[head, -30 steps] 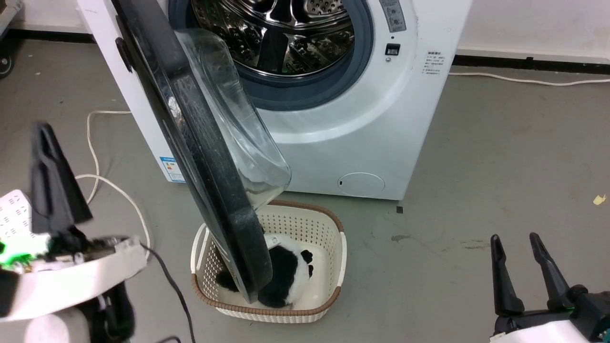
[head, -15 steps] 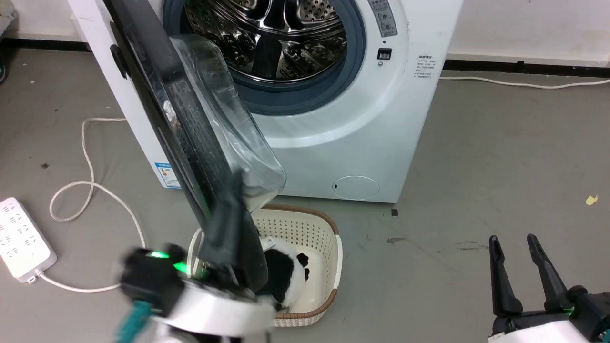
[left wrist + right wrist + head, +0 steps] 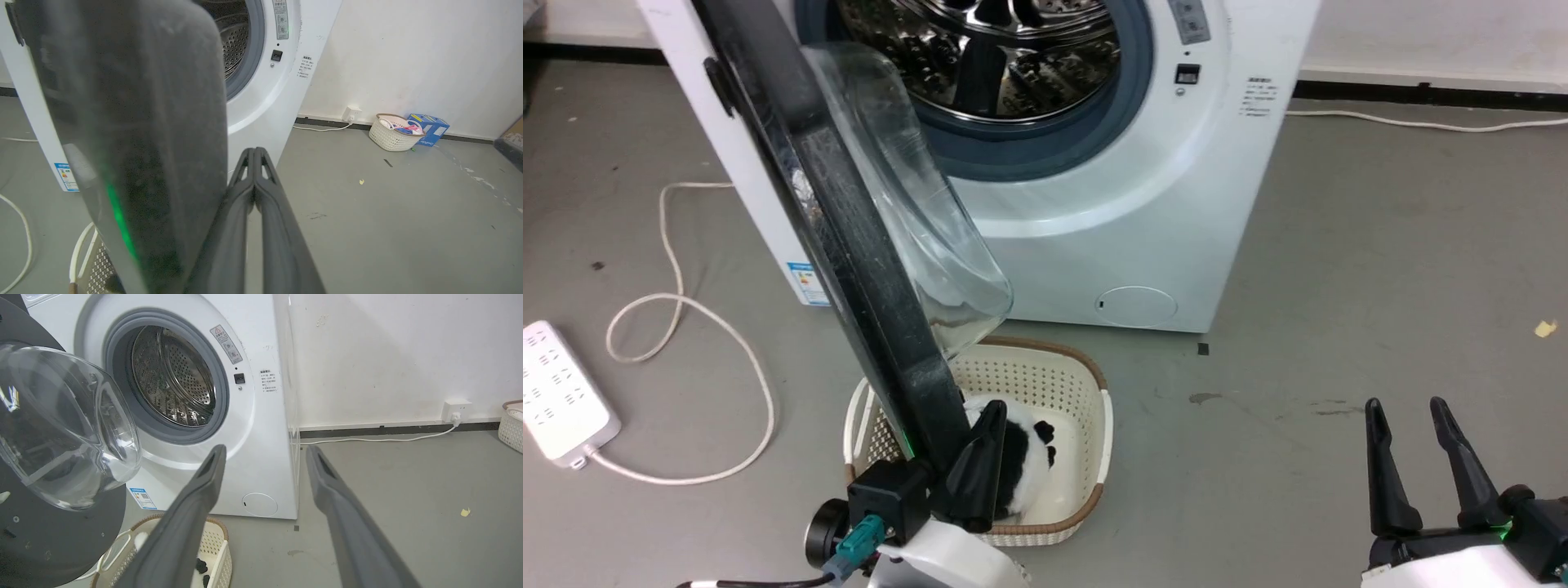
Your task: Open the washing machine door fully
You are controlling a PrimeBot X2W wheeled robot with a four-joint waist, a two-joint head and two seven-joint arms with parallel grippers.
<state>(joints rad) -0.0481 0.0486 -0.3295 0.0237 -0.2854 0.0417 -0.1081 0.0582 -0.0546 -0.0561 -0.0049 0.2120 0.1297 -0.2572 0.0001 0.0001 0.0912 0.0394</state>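
Washing machine (image 3: 1111, 229): white front-loader at the far edge of the floor (image 3: 1339, 269), by the wall; mouth uncovered, grey-blue gasket (image 3: 1037, 155) around the perforated steel drum (image 3: 988, 49), blue label sticker (image 3: 805, 282) at its lower left front corner
Door (image 3: 849, 261): hinged at the machine's left side and swung well out from the front, seen nearly edge-on from the head; black rim outward, clear glass bowl (image 3: 931, 237) bulging back toward the drum; its lower end hangs over the basket
Left gripper (image 3: 992, 415): jaws shut tight with nothing between them; it rises just beside the door's lower rim, on the glass side, seemingly touching it, though the contact is hidden
Right gripper (image 3: 1405, 408): jaws spread apart and empty, over bare floor near its close edge, well apart from the machine
Basket (image 3: 1107, 425): cream, perforated, brown-trimmed, on the floor just before the machine, holding a black-and-white soft thing (image 3: 1025, 457)
Power strip (image 3: 556, 400): white, on the floor at the head view's left edge, its cable (image 3: 768, 400) looping toward the machine
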